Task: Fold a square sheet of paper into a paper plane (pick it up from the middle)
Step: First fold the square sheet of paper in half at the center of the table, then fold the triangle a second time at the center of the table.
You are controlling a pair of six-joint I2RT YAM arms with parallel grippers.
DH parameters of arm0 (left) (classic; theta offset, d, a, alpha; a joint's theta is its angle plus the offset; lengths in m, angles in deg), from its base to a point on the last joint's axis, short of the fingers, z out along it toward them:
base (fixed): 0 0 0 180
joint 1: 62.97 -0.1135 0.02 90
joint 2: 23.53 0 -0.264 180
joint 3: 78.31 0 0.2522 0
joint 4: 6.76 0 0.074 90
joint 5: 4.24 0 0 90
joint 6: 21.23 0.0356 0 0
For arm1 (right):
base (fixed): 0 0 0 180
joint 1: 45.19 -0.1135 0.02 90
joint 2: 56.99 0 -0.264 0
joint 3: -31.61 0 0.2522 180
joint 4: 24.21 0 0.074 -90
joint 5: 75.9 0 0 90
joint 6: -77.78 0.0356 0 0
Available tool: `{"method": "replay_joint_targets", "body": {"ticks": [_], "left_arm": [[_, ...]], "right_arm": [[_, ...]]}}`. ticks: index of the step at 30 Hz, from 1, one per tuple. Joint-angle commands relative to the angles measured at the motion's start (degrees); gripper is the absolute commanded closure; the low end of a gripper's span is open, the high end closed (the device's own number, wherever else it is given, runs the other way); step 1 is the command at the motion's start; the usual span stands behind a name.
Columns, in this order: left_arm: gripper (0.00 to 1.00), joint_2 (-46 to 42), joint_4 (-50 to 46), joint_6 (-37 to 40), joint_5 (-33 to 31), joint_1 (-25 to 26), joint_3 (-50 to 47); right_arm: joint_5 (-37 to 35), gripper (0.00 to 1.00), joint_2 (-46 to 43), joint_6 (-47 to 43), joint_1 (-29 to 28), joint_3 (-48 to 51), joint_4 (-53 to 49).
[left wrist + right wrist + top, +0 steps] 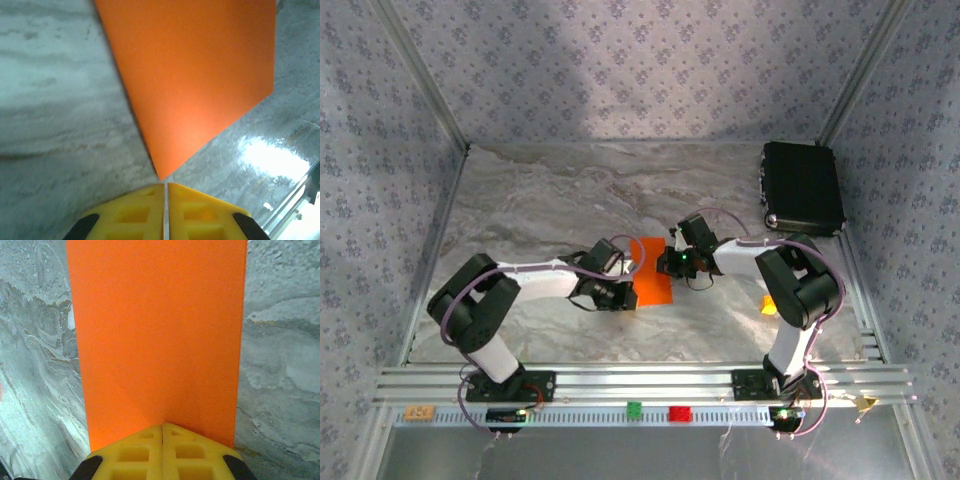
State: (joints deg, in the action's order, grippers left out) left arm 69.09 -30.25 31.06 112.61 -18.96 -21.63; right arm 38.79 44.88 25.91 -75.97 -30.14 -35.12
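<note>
Pinching square sheet of paper (pixel 653 272) at edge with right gripper (pixel 163 426), pads tight together on it. Sheet at centre of top view, between both grippers. Left gripper (pixel 165 185) nearly closed, sheet corner at tips, hold unclear.

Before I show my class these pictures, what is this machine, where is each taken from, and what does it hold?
Two robot arms are bolted to a grey marbled table, each ending in a two-finger gripper. The wide picture looks down from above; the other two come from wrist cameras, so yellow fingers show. Between the arms is a thin bright orange paper sheet: the left gripper is closed just beside its corner, the right gripper on one edge. A black rectangular case sits far right.
</note>
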Motion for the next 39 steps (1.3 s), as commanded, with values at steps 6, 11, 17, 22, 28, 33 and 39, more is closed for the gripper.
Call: {"method": "replay_joint_targets", "body": {"ticks": [6, 11, 17, 22, 28, 33, 39], "left_arm": [[0.87, -5.73, 1.74, -3.08, 0.38, -6.64, 3.39], [0.89, 0.54, 5.27, -5.07, 4.20, -11.30, 8.57], [0.88, 8.53, 4.81, -5.33, 7.61, -13.09, 15.93], [0.88, 14.38, 4.50, -4.65, 9.24, -13.82, 20.40], [0.87, 19.77, 5.43, -5.25, 10.68, -14.35, 24.67], [0.87, 23.11, 5.17, -4.73, 11.10, -15.57, 27.07], [0.88, 26.83, 5.43, -4.50, 11.31, -16.60, 27.28]], "right_arm": [[1.03, 1.00, -0.08, -4.14, -0.70, -1.01, -5.92], [2.00, 0.97, -4.01, -4.59, -0.69, -3.26, -6.34], [-2.36, 0.89, -10.33, -0.87, 0.30, 0.34, -10.73], [-3.04, 0.84, -15.33, 3.40, 0.65, 6.33, -9.77], [-2.36, 0.82, -16.44, 6.08, -0.28, 8.73, -8.91], [-2.52, 0.80, -16.98, 7.29, -1.29, 9.66, -8.55], [-1.57, 0.76, -16.85, 7.92, -1.82, 10.52, -8.88]]}}
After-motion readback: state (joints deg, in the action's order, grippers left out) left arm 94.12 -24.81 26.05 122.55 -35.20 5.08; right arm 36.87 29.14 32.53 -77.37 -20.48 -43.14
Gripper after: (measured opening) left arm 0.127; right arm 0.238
